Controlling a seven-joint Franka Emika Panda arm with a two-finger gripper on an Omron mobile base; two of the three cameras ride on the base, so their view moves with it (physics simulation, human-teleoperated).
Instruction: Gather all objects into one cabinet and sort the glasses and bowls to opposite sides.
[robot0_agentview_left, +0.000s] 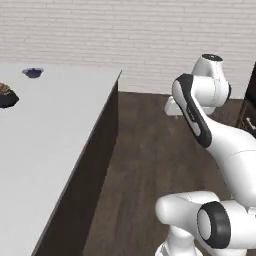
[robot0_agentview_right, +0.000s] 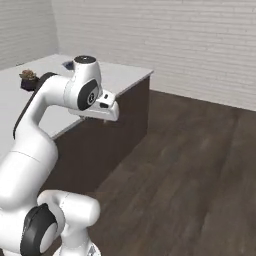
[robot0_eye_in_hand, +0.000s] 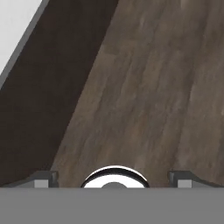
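Fingers (robot0_eye_in_hand: 44, 178) are sitting wide apart with nothing between them, and I'm looking down at the wooden floor (robot0_eye_in_hand: 148, 87) beside the surface (robot0_agentview_left: 45, 150). No cup, bowl or cabinet is showing under my hand, so I'm judging I need to drive on.

Dark potted plant (robot0_agentview_left: 7, 96) cut by the left edge; small purple item (robot0_agentview_left: 33, 73) too small to identify.

a grey-topped counter (robot0_agentview_left: 55, 150) with a dark side panel is seen over dark wood flooring (robot0_agentview_left: 145, 165). a small purple dish (robot0_agentview_left: 33, 73) is placed at its far end, a dark potted plant (robot0_agentview_left: 6, 95) at 7 o'clock of it. a white brick wall (robot0_agentview_left: 125, 35) is seen behind.
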